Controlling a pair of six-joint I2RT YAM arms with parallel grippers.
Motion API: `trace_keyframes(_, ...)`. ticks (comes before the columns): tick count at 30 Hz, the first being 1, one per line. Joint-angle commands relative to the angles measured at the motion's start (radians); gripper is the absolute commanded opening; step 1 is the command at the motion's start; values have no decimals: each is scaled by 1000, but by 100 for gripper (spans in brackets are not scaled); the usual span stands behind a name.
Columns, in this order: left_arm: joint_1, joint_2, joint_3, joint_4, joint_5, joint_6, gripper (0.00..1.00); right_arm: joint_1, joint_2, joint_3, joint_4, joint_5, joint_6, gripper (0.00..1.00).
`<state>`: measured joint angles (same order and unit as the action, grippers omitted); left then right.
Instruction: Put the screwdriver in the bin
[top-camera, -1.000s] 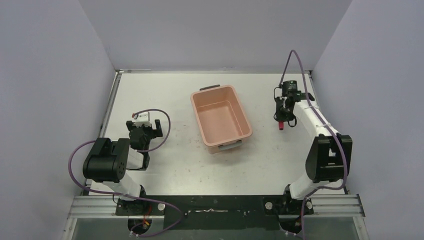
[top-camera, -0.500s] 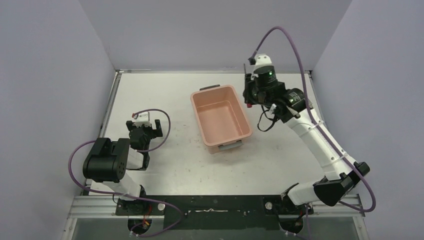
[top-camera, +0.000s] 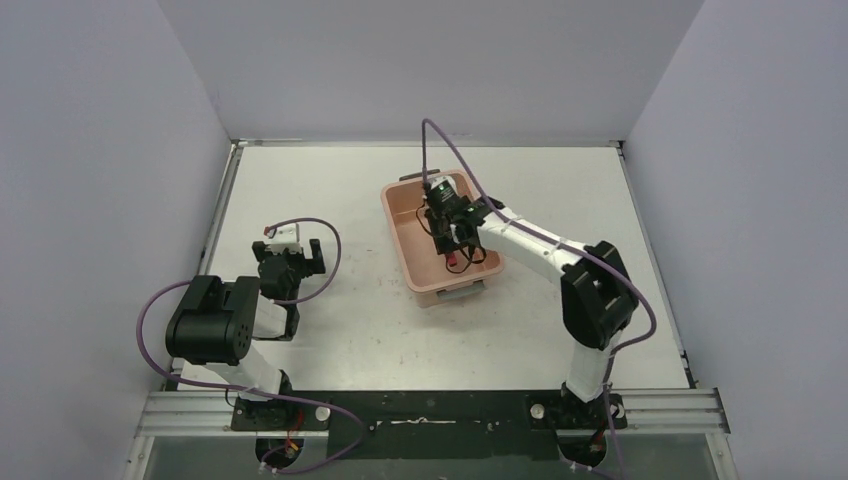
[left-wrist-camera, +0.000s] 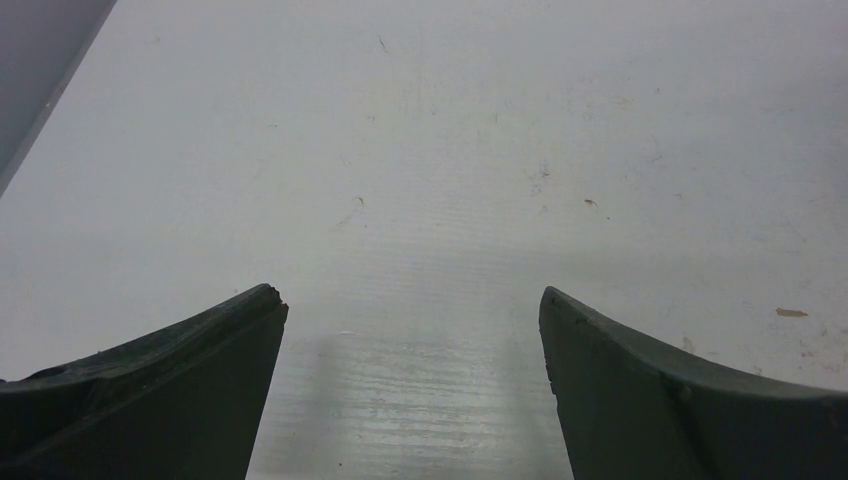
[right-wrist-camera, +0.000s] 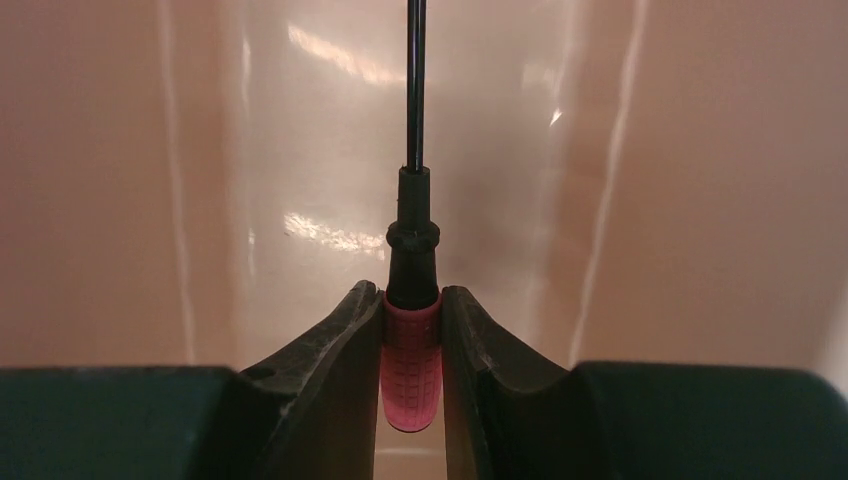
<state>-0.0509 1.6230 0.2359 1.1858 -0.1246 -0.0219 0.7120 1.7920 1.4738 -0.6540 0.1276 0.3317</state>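
- The screwdriver (right-wrist-camera: 411, 350) is over the inside of the bin (top-camera: 400, 232). The right gripper (right-wrist-camera: 411, 292) is closed tight on its red handle, and the shaft points away from the wrist.
- To release well, lower the screwdriver toward the floor and keep the shaft off the walls. Then open the jaws fully.
- The left gripper (left-wrist-camera: 410, 296) is wide open and empty over the table (left-wrist-camera: 450, 120).
- The wrist view cuts off the shaft tip, and the height above the bin floor cannot be judged.

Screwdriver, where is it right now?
The screwdriver is pinched in the right claw, hanging over the inside of the pink bin, near the middle of the table in the top view.
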Motion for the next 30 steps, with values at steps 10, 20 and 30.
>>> trace_keyframes(10, -1, -10, 16, 31, 5, -3, 97, -8, 208, -81, 160, -71, 58, 9)
trace_keyframes(20, -1, -11, 16, 32, 5, -4, 97, -5, 117, -71, 124, -23, 70, 89)
trace_keyframes(30, -1, -10, 16, 31, 5, -4, 97, -1, -159, 16, 70, 80, -11, 100)
